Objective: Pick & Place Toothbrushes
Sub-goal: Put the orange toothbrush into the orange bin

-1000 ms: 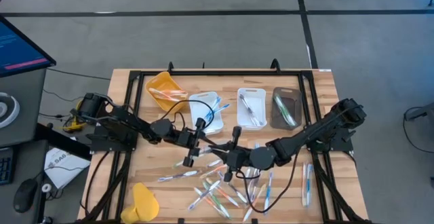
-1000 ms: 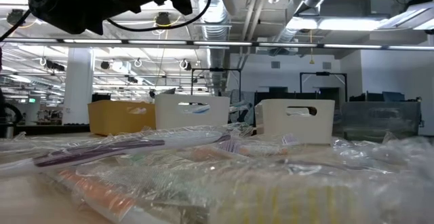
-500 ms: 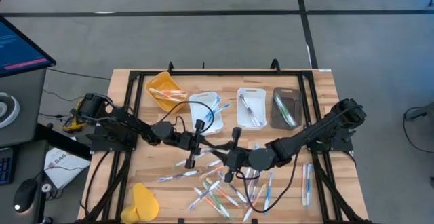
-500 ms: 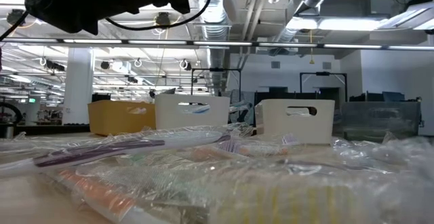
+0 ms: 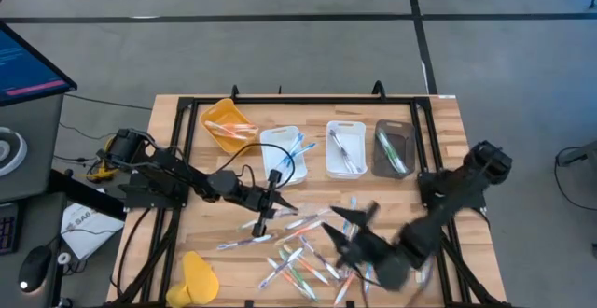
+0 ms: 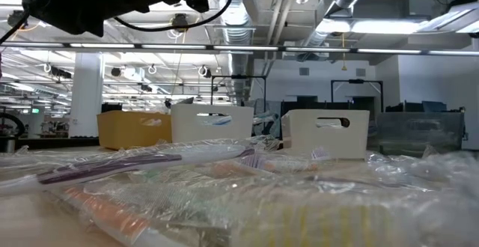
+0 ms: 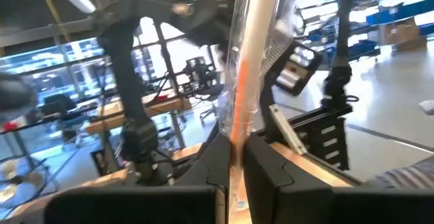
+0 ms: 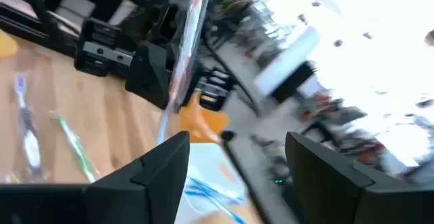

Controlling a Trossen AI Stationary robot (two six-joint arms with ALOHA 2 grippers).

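Observation:
My left gripper (image 5: 279, 201) hangs over the table's middle, shut on a wrapped toothbrush with an orange accent (image 7: 239, 108), which also shows in the right wrist view (image 8: 184, 54). My right gripper (image 5: 340, 235) is blurred over the near right part of the table. Its fingers (image 8: 163, 173) stand wide apart with nothing between them. Several wrapped toothbrushes (image 5: 298, 257) lie loose on the wood near the front edge (image 6: 135, 161). My left gripper pinches the toothbrush between its two fingers (image 7: 218, 166), on the lower part of the handle (image 7: 237, 146). The fingers come in about level from the table's left and lie across the brush. The brush stands roughly upright, slightly tilted, lifted clear of the table.
Along the far side stand a yellow tray (image 5: 227, 121), two white trays (image 5: 284, 151) (image 5: 346, 147) and a dark tray (image 5: 394, 149), each with brushes in it. A yellow object (image 5: 199, 275) lies at the near left. A black frame (image 5: 187, 112) borders the table.
My right gripper has swung away from my left gripper toward the table's near right, turning as it went, and shows blurred now. My left gripper has stayed over the middle of the table.

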